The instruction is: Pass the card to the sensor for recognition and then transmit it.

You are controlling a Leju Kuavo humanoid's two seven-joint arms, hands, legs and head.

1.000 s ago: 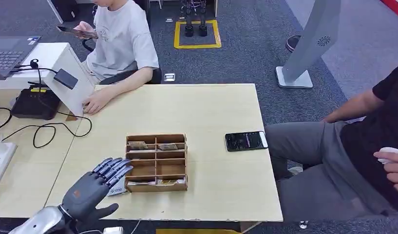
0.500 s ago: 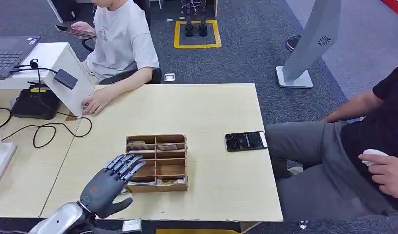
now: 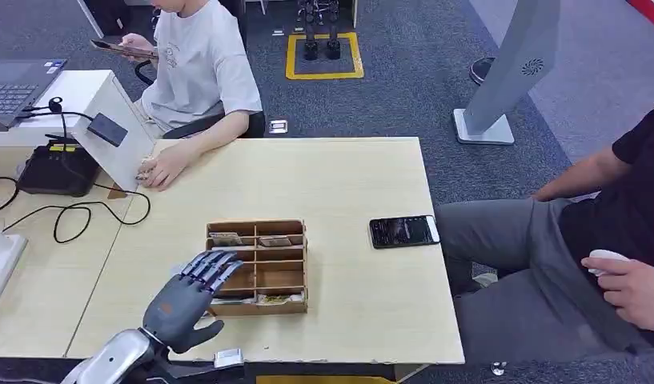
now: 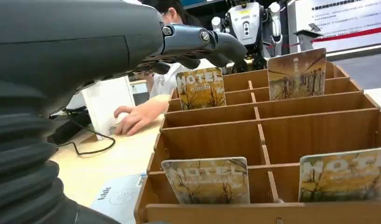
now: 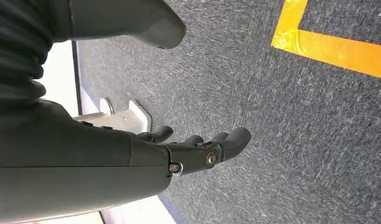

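Observation:
A wooden divided box (image 3: 296, 264) stands on the table with several picture cards upright in its slots; the left wrist view shows two (image 4: 200, 88) at the far side and two (image 4: 207, 179) at the near side. My left hand (image 3: 187, 300) hovers at the box's left edge with its fingers (image 4: 202, 39) spread, holding nothing. The white sensor (image 4: 118, 200) lies flat on the table beside the box. A dark object (image 3: 108, 129) sits on a slanted white stand at the far left. My right hand (image 5: 197, 149) hangs over the carpet, holding nothing.
A person sits behind the table with a hand (image 3: 159, 172) resting by the white stand. Another person (image 3: 595, 240) sits at the right. A phone (image 3: 404, 231) lies right of the box. Cables (image 3: 83, 212), a black device (image 3: 59, 170) and a laptop (image 3: 15, 88) crowd the left.
My left hand has moved right and forward; its fingers now reach over the box's left edge and cover most of the white sensor in the head view.

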